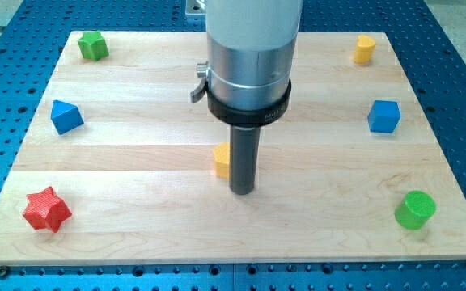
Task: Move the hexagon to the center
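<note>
A yellow block [222, 160] lies near the middle of the wooden board [136, 234]; the rod hides its right part, so its shape is unclear. My tip [242, 192] rests on the board just right of and slightly below this block, touching or nearly touching it. A second yellow block [365, 48], heart-shaped, sits at the view's top right corner.
A green star [93, 45] is at the top left, a blue triangular block [65, 116] at the left, a red star [47, 209] at the bottom left, a blue cube [384, 115] at the right, a green cylinder [415, 209] at the bottom right.
</note>
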Controlling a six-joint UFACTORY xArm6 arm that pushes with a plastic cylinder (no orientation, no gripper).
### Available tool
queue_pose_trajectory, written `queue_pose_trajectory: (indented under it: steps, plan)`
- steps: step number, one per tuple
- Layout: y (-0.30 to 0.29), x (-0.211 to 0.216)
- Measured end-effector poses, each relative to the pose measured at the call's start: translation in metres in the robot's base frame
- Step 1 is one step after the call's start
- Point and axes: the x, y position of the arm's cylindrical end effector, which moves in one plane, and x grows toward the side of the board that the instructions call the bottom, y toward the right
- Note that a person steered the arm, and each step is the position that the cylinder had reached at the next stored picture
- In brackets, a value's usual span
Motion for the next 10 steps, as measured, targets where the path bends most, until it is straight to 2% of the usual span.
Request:
queue_pose_trajectory:
  steps: [1, 3, 4, 5, 6, 7, 10]
  plan:
    - [-0.024, 0.022]
    - [0.026, -0.042]
    - [0.027, -0.042]
    - [0.015, -0.024]
    - [0.001, 0.011]
    - [-0.019, -0.019]
    - [-0.023, -0.045]
